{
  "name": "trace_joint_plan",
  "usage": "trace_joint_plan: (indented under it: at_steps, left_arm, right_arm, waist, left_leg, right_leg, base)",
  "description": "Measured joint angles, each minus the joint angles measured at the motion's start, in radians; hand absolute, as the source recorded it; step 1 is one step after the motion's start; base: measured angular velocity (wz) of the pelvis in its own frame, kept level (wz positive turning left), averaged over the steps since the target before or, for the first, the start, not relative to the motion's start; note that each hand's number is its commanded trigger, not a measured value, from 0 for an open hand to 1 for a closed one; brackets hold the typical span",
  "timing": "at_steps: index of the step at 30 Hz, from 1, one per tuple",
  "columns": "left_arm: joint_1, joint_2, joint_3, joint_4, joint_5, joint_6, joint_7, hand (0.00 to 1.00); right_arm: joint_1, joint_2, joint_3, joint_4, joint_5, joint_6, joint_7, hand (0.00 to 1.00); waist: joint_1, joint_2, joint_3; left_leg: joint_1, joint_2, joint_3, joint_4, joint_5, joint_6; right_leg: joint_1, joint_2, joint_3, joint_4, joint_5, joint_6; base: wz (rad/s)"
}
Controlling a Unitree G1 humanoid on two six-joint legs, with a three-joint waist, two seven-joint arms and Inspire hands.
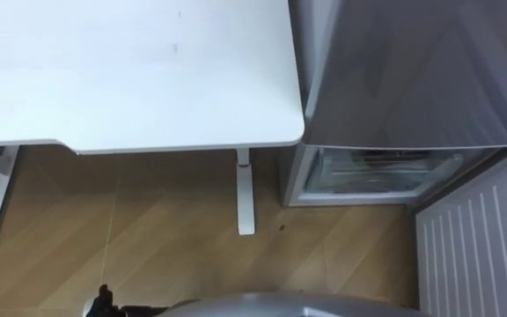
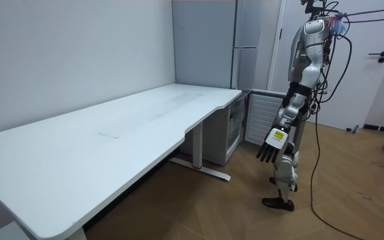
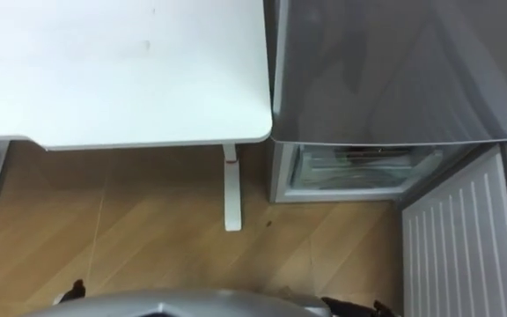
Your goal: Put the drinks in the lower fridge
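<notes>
Stance on the wood floor (image 2: 352, 200), facing the junction of table (image 1: 148, 70) and fridge (image 1: 412, 62). At the robot's side, the left hand (image 2: 272, 141): fingers straight and slack, pointing down, holding nothing. At the lower edge of the right eye view, the right hand (image 3: 359, 307) as a dark sliver; wide or closed, impossible to tell. Whereabouts of the drinks not to be told from these views — none in the left hand, none on the white tabletop.

Open and low to the floor, the lower fridge (image 1: 368, 172), just right of the table leg (image 1: 245, 194); pale clear drawers inside, beneath the grey upper part. Its door (image 1: 473, 238) swung out on the robot's right, white ribbed lining facing inward.

Likely hazards:
- A knock of the right arm or leg against the swung-out door on stepping in, given the narrow gap between door and table leg.
- A bump of head or shoulder on the table corner during the deep bend.
- Loss of balance while reaching so low.
- A closed drawer front stopping a bottle short — and tipping it onto the floor.
</notes>
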Motion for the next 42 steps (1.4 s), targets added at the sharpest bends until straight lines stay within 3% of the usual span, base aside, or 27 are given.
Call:
trace_joint_plan:
  at_steps: [8, 13, 20, 24, 29, 31, 34, 39, 42]
  left_arm:
    - [-0.009, 0.002, 0.018, 0.001, 0.048, 0.013, -0.003, 0.00]
    - [-0.010, 0.001, 0.035, 0.005, 0.143, 0.014, -0.013, 0.00]
    - [-0.024, 0.003, 0.039, 0.011, 0.188, 0.008, -0.021, 0.00]
    - [-0.030, 0.012, 0.039, 0.010, 0.240, 0.001, -0.020, 0.00]
    - [-0.029, 0.019, 0.045, -0.029, 0.289, -0.015, -0.018, 0.00]
    - [-0.029, 0.023, 0.056, -0.027, 0.292, -0.022, -0.018, 0.00]
    - [-0.027, 0.025, 0.075, -0.045, 0.292, -0.023, -0.018, 0.00]
    - [0.000, 0.030, 0.077, -0.078, 0.294, -0.022, -0.018, 0.00]
    - [0.006, 0.030, 0.077, -0.080, 0.295, -0.022, -0.018, 0.00]
  right_arm:
    - [-0.008, 0.003, 0.001, 0.001, -0.078, 0.020, 0.001, 0.00]
    - [-0.012, 0.003, -0.008, 0.001, -0.083, 0.019, 0.000, 0.00]
    - [-0.048, -0.002, -0.073, -0.033, -0.075, 0.012, -0.021, 0.00]
    - [-0.051, -0.012, -0.118, -0.171, -0.120, -0.014, -0.065, 0.00]
    - [-0.005, -0.012, -0.161, -0.533, -0.243, -0.030, -0.169, 0.00]
    - [-0.005, -0.012, -0.170, -0.662, -0.342, -0.064, -0.221, 0.00]
    - [-0.002, -0.012, -0.188, -0.749, -0.434, -0.086, -0.284, 0.00]
    - [0.035, -0.012, -0.200, -0.787, -0.431, -0.094, -0.360, 0.00]
    - [0.052, -0.012, -0.218, -0.784, -0.432, -0.094, -0.377, 0.00]
  waist:
    - [0.002, -0.018, 0.0029]
    - [0.005, -0.016, 0.0031]
    - [0.000, -0.011, 0.0032]
    - [-0.022, -0.011, 0.0026]
    - [-0.034, -0.010, 0.0010]
    - [-0.040, -0.014, 0.0006]
    - [-0.051, -0.022, -0.0043]
    - [-0.057, -0.032, -0.0075]
    - [-0.074, -0.027, -0.0090]
  left_leg:
    - [0.007, 0.000, 0.005, 0.004, 0.000, 0.000]
    - [0.011, 0.002, 0.008, -0.001, 0.000, 0.000]
    - [0.016, 0.011, 0.027, 0.001, -0.003, -0.005]
    - [0.018, 0.013, 0.027, 0.003, -0.002, -0.006]
    - [0.024, 0.014, 0.050, 0.000, -0.002, -0.006]
    - [0.024, 0.013, 0.058, -0.003, -0.002, -0.006]
    - [0.024, 0.013, 0.060, -0.006, -0.002, -0.007]
    - [0.025, 0.016, 0.060, -0.006, -0.005, -0.010]
    - [0.025, 0.015, 0.059, -0.007, -0.006, -0.010]
  right_leg:
    - [0.000, 0.000, 0.009, 0.000, 0.000, 0.000]
    - [0.000, 0.003, 0.016, 0.000, 0.000, 0.000]
    - [0.000, 0.011, 0.031, 0.001, 0.006, -0.005]
    - [-0.002, 0.014, 0.037, 0.001, 0.007, -0.006]
    - [-0.014, 0.017, 0.061, 0.005, 0.008, -0.007]
    - [-0.019, 0.018, 0.072, 0.002, 0.008, -0.006]
    - [-0.020, 0.018, 0.075, 0.000, 0.009, -0.005]
    - [-0.020, 0.020, 0.075, 0.000, 0.009, -0.005]
    - [-0.019, 0.020, 0.072, 0.001, 0.009, -0.005]
  base:
    - [-0.01]
    - [-0.01]
    - [-0.09]
    - [-0.01]
    - [-0.13]
    - [-0.16]
    - [-0.02]
    - [0.00]
    - [0.00]
